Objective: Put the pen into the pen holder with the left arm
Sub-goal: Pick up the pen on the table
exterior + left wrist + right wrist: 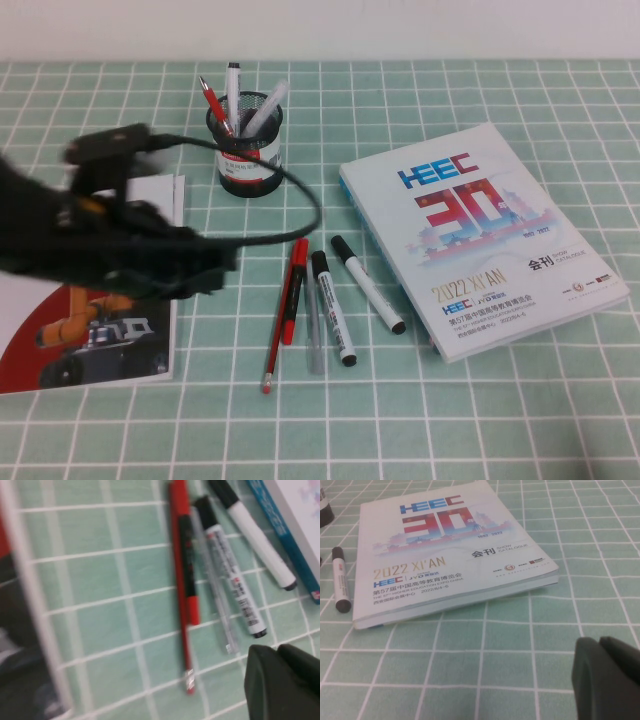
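Observation:
The pen [280,328] is a thin, long red stick lying on the green checked cloth, with its pale end toward the front; it also shows in the left wrist view [184,645]. It lies against a shorter, thicker red pen [296,290]. The black mesh pen holder [246,150] stands behind, with several pens in it. My left arm is blurred over the left side. My left gripper [222,268] is left of the pen and clear of it. In the left wrist view the left gripper [276,649] is shut and empty. My right gripper [598,641] is shut and empty above the cloth, and is out of the high view.
Two white markers with black caps [333,307] [367,283] and a clear pen [313,330] lie right of the red pens. A thick white catalogue [480,235] lies at the right. A magazine [100,345] lies at the left under my left arm.

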You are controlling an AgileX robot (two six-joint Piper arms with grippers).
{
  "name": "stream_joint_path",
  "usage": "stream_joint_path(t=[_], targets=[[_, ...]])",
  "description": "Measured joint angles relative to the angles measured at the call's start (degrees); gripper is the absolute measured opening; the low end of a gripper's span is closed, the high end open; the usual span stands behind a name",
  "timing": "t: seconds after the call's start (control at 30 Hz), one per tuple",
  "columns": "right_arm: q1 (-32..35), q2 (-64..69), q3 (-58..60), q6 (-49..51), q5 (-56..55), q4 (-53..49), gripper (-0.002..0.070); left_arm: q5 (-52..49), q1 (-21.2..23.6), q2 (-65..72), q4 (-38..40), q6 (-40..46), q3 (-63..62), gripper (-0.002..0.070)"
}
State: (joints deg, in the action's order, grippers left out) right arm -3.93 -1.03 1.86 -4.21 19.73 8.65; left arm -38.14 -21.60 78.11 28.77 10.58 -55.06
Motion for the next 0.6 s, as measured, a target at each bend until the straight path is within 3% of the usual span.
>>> stream_joint_path(t=[0.23, 0.4, 0.6], targets=[[0.00, 0.00, 0.00, 0.00, 0.00, 0.00, -0.0020, -2.84, -5.88, 14.96, -2.69, -2.31, -12.57, 0.0000], [0.00, 0.00, 0.00, 0.00, 0.00, 0.00, -0.0020, -9.62, -6.98, 23.03, -11.87, -9.22, -22.40, 0.0000], [0.00, 0.00, 0.00, 0.00, 0.00, 0.00, -0.0020, -15.74, -6.98, 29.68, -16.67, -12.56, -30.50, 0.0000]])
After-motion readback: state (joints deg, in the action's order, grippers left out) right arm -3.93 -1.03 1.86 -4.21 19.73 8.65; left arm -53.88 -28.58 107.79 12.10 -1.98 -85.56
